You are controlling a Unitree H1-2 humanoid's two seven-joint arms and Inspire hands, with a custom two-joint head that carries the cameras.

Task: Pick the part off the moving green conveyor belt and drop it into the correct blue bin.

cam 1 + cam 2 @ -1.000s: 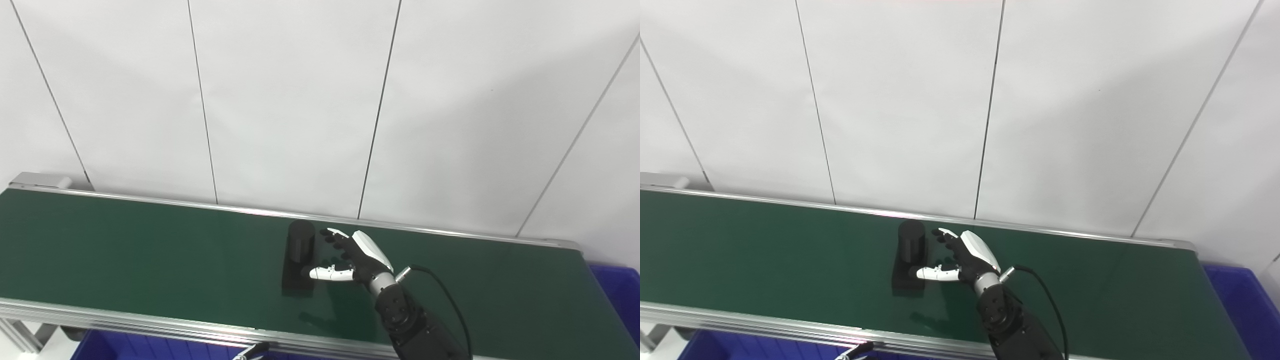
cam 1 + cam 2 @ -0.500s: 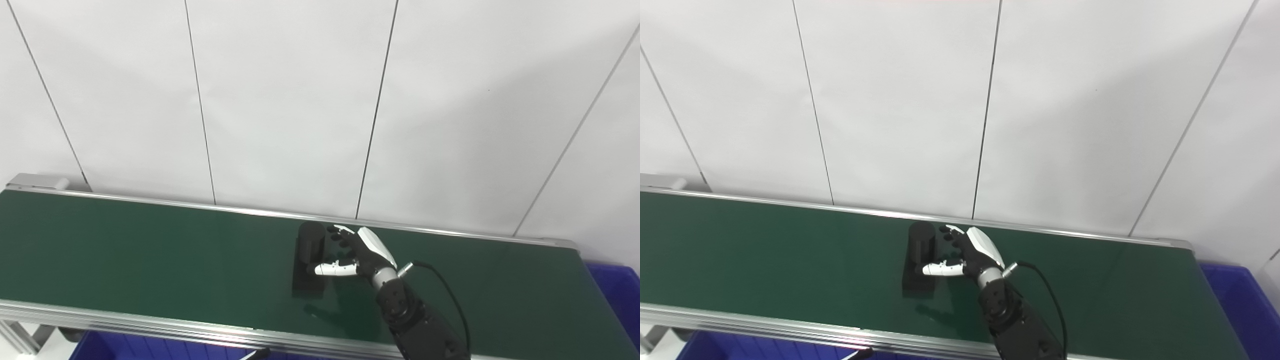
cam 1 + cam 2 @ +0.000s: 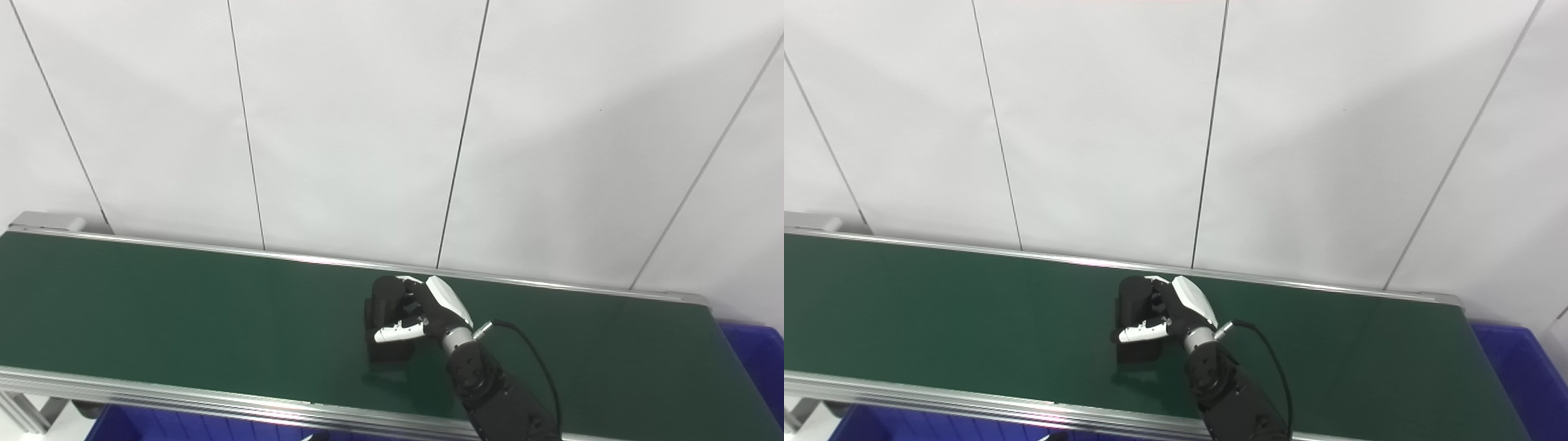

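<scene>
White panelled wall behind, green conveyor belt [image 3: 153, 306] running left-right across the view. Part [image 3: 384, 300] is a dark cylinder standing upright near the belt's far rail [image 3: 551, 285], long axis vertical. Right robot hand [image 3: 422, 312] comes at it from the right: fingers [image 3: 409, 301] curl round the far side, white thumb [image 3: 395, 332] crosses the near side low down. Looks closed on the part, though it still seems to sit on the belt. Only a tip of the left robot hand is in view, at the bottom edge.

Blue bin [image 3: 756, 355] sits past the belt's right end, another blue bin [image 3: 141, 425] below the near rail. Belt to the right is bare, so my call: lift straight up, then carry right.
</scene>
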